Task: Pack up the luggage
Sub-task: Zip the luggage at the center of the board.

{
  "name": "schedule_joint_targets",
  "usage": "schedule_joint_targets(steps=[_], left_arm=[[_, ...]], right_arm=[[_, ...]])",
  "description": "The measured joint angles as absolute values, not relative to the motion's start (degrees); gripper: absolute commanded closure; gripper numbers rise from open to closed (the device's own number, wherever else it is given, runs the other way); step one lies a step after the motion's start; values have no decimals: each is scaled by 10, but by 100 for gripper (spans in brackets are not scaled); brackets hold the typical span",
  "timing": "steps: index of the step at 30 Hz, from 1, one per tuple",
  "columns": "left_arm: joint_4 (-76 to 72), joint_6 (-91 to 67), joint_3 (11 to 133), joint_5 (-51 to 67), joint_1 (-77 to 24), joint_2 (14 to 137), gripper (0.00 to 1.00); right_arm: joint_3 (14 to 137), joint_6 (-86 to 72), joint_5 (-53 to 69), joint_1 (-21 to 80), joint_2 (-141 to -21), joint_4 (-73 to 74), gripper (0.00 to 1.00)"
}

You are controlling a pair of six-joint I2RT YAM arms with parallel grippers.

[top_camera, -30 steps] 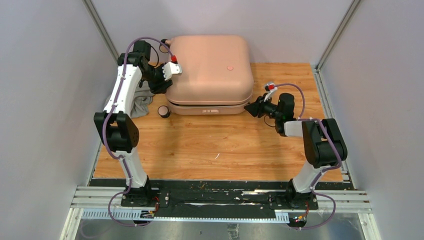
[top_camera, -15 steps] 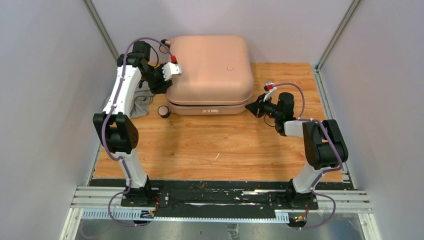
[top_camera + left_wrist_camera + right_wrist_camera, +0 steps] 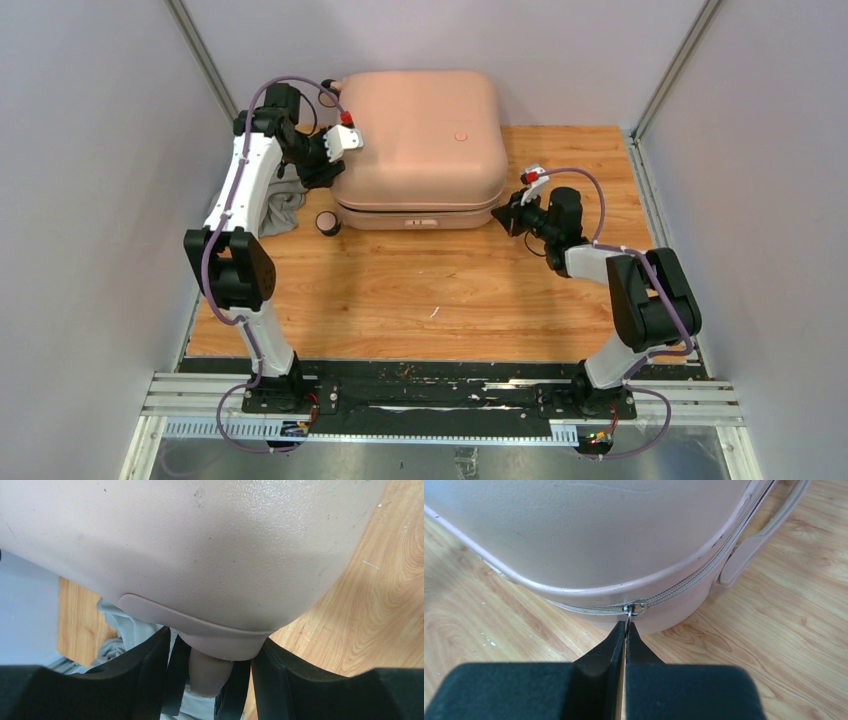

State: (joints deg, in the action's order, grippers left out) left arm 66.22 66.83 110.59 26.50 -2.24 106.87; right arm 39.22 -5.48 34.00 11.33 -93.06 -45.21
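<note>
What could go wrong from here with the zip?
1. The right gripper pinches the zipper pull only at its fingertips, on a rounded corner; it may slip out.
2. The gray cloth lies outside the closed luggage, so zipping may leave it unpacked.
3. The left gripper holds only a small stub; the tug could shift the luggage.
</note>
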Motion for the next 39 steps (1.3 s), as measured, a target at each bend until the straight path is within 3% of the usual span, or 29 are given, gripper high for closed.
schedule_joint_targets(steps=[16,22,27,28,30,31,33,34,35,36,37,38,39], left_arm=[[642,625,1043,206,-41,1004,100],[665,547,1047,240,-56,993,100],[660,457,1067,271,-44,976,100],[653,454,1067,272,-41,968,100],[636,437,1060,281,-34,946,100],[633,435,1054,283,-33,936,100],[628,433,1039,288,-33,915,100],[627,434,1031,291,-33,906,99],[626,437,1023,293,-33,898,92],[624,442,1013,294,-33,890,71],[623,448,1005,295,-33,884,24],[622,455,993,296,-33,877,3],[622,460,982,298,-33,873,0]], right_arm=[[408,4,116,248,-909,-367,100],[410,13,221,334,-869,-325,100],[376,-3,266,284,-775,-332,100],[376,-4,271,277,-769,-329,97],[376,-11,278,264,-766,-318,76],[376,-17,284,254,-762,-306,43],[375,-30,284,210,-755,-291,14],[375,-32,278,180,-747,-280,10],[376,-35,264,154,-736,-268,10],[376,-36,248,133,-726,-256,9],[376,-37,233,119,-715,-250,9],[376,-40,221,113,-705,-249,9],[376,-49,211,112,-700,-254,8]])
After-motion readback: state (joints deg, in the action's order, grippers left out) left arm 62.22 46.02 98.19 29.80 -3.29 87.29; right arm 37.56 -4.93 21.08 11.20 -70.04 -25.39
